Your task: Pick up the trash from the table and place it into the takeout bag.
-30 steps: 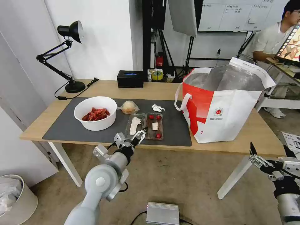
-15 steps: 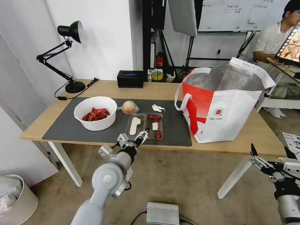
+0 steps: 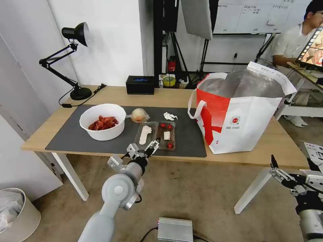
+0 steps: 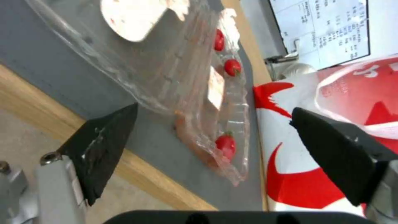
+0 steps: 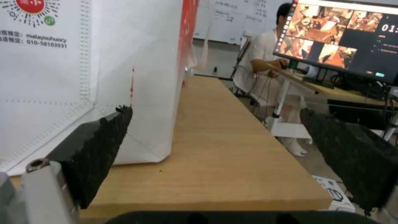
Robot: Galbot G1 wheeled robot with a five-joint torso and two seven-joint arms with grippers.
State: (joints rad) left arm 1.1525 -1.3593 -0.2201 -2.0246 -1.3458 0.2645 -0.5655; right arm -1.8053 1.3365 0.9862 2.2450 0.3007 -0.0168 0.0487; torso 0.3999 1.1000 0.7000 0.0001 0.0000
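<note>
Trash comes first: our left gripper [image 3: 152, 147], fingers spread and empty, hangs at centre frame just before the table [image 3: 235, 158] edge, facing the tray [image 3: 156, 134]. We should straddle its thin near rim squarely, since it likely flexes. Our right gripper [image 3: 275, 169] waits wide apart, lower right; the bag [image 3: 242, 124] stands right of centre

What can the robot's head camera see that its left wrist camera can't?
Head view alone: the white bowl of red shells, the wrapped round lump, the crumpled tissue, the lamp and the right gripper, open, off the table's right end. Left wrist view alone: a close look between the left gripper's open fingers at the tray's near edge. Both: the clear tray of tomatoes, the grey mat and the red-and-white bag.
</note>
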